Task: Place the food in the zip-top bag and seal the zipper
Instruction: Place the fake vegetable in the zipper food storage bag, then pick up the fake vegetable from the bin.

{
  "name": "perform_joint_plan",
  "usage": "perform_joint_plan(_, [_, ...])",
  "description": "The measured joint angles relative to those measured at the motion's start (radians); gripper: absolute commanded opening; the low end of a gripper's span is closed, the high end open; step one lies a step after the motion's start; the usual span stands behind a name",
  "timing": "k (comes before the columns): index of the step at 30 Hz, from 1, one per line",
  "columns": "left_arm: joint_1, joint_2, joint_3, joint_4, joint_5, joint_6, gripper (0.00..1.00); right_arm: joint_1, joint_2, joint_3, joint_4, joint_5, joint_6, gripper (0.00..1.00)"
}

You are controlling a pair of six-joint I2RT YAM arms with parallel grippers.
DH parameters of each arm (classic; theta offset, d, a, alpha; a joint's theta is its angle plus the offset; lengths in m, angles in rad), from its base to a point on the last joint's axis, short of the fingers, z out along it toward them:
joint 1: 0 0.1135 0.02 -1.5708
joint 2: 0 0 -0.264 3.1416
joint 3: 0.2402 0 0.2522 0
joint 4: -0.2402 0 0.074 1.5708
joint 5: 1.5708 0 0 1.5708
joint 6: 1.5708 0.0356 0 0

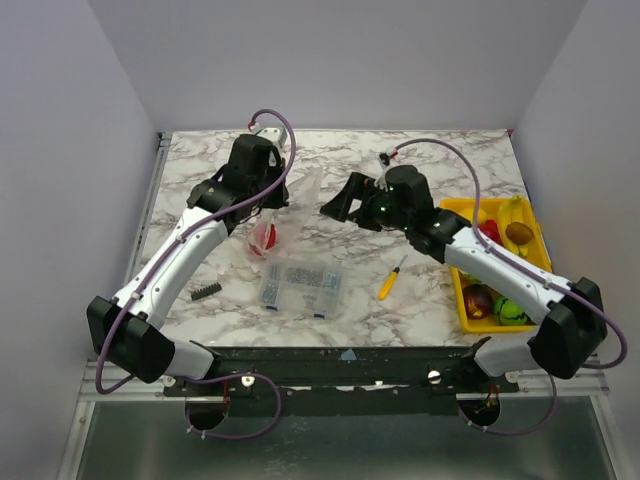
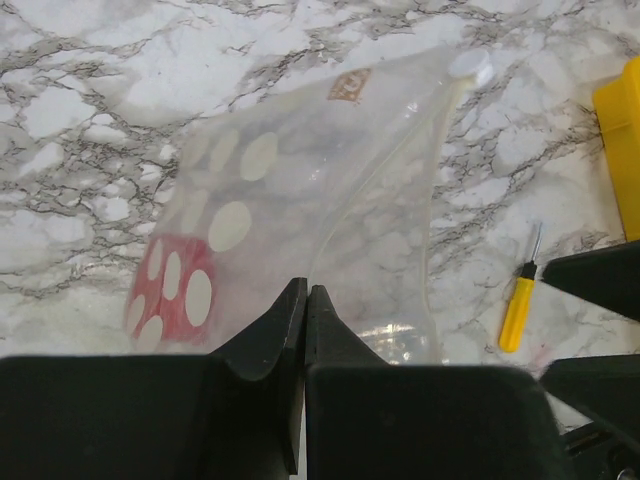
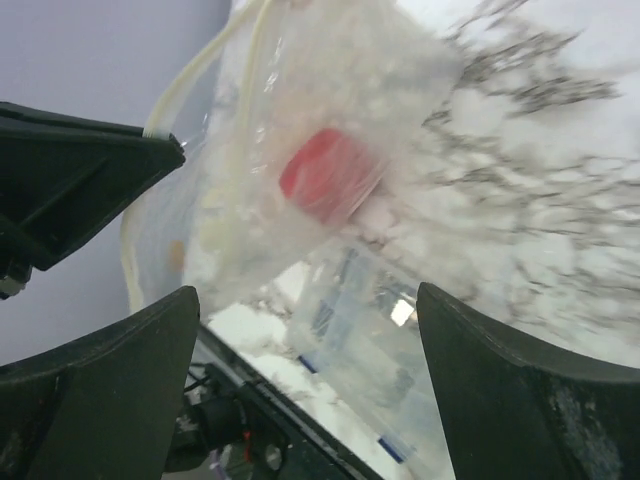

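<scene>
On the marble table (image 1: pixel 350 160), the bag (image 2: pixel 330 200) stood raised left of centre, its edge pinched by the left gripper (image 2: pixel 305 300), fingers pressed together. A red print showed on its film. The right gripper (image 3: pixel 305 300) hung spread wide just beside the bag. Food sat in the tray (image 1: pixel 455 207) at right.

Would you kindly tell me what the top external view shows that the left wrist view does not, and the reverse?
Only top external: the clear compartment box and the toy food lying in the yellow tray. Only left wrist: a close look at the left gripper shut on the zip-top bag, and pale round spots on its film. Both: the bag, the red print on it, the open right gripper, the yellow-handled screwdriver, the marble table and part of the tray.
</scene>
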Motion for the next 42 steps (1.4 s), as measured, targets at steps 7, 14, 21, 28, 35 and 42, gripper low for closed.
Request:
perform_joint_plan(7, [0.003,0.000,0.000,0.000,0.001,0.000,0.00,-0.030,-0.225,0.042,-0.309,0.358,-0.079,0.92])
perform_joint_plan(14, [0.005,0.000,0.000,0.000,0.003,0.000,0.00,-0.228,-0.329,-0.045,-0.629,0.660,0.058,0.90])
perform_joint_plan(21, [0.010,0.000,0.000,0.000,0.026,0.000,0.00,-0.623,-0.368,-0.180,-0.728,0.675,0.077,0.91])
perform_joint_plan(28, [0.015,0.000,0.000,0.000,0.041,0.000,0.00,-0.927,-0.346,-0.180,-0.758,0.676,0.083,0.92])
perform_joint_plan(35, [0.021,0.000,0.000,0.001,0.064,-0.006,0.00,-1.099,-0.373,-0.220,-0.734,0.674,0.051,0.95])
perform_joint_plan(42, [0.023,0.000,0.000,0.000,0.071,-0.008,0.00,-1.161,-0.373,-0.330,-0.682,0.550,0.008,0.98])
